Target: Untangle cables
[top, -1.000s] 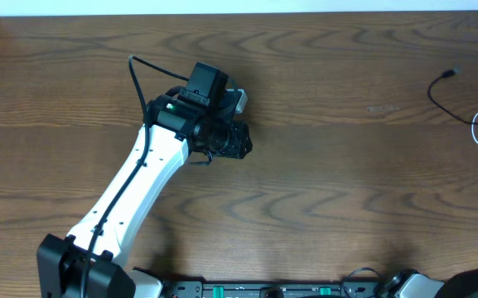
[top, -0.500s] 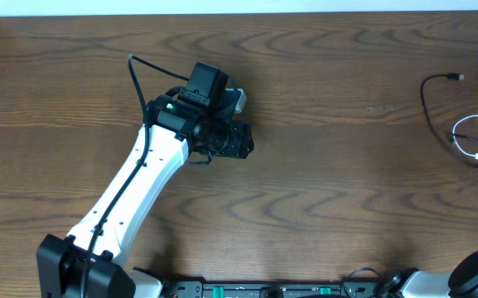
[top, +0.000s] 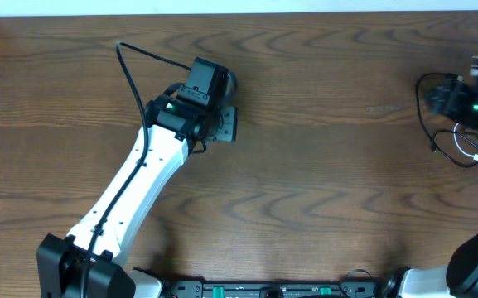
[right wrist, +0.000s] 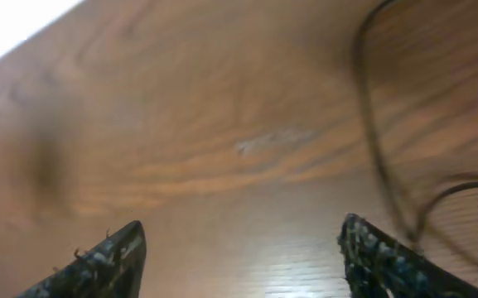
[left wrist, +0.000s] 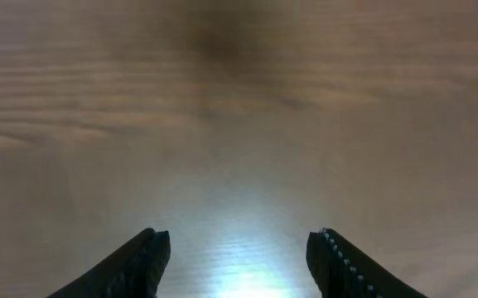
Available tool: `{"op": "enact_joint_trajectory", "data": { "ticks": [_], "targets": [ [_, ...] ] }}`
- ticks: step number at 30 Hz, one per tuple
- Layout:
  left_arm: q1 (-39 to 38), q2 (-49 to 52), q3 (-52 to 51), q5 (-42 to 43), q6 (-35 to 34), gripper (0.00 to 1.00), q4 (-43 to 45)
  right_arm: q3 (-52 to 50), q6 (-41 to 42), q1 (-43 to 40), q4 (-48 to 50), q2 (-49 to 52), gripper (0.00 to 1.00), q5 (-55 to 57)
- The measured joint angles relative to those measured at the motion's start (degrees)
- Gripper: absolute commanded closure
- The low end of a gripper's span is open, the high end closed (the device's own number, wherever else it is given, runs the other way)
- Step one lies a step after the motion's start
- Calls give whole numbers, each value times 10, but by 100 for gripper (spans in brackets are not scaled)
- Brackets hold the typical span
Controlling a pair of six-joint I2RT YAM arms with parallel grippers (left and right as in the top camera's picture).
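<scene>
Overhead view, we've got both cords at the far right of the desk (top: 321,182). The black cable (top: 422,116) curves in a big loop, and the white cable (top: 470,162) is coiled just beside it near the edge. We can see that they cross. The right tool (right wrist: 239,248) hangs blurry over them, fingers spread, gripping nothing. The left tool (left wrist: 239,257) sits well apart at mid-left, also released.
</scene>
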Motion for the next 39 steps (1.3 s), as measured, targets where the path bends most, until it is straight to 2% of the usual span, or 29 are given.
{"op": "enact_joint_trajectory", "data": {
  "ticks": [1,2,4,11,18,22,26,29,30,31,35,39],
  "targets": [
    [3,0,0,-12,-7,41,0,0,-3,17,-8,0,19,14],
    [9,0,0,-21,-16,41,0,0,-5,40,-19,0,7,33],
    [27,0,0,-35,-35,41,-7,0,-12,78,-38,0,1,73],
    [120,0,0,-23,-82,39,-102,0,-17,168,-138,0,1,162],
    [170,0,-2,17,-84,39,-199,-1,-14,200,-161,-2,1,184],
    [170,-14,-22,25,-77,39,-192,-29,-12,202,-141,-39,1,188],
    [170,-76,-75,29,-76,38,-137,-104,-11,202,-87,-141,1,191],
    [170,-152,-130,31,-71,32,-78,-169,-10,202,-45,-240,1,197],
    [170,-179,-149,31,-70,13,-59,-188,-9,202,-32,-271,1,199],
    [170,-210,-170,31,-67,1,-38,-209,-9,202,-21,-304,1,201],
    [170,-330,-238,31,-63,1,-1,-261,-9,202,-14,-399,1,206],
    [170,-401,-262,30,-63,1,-4,-282,-8,202,-34,-458,1,209]
  ]
}}
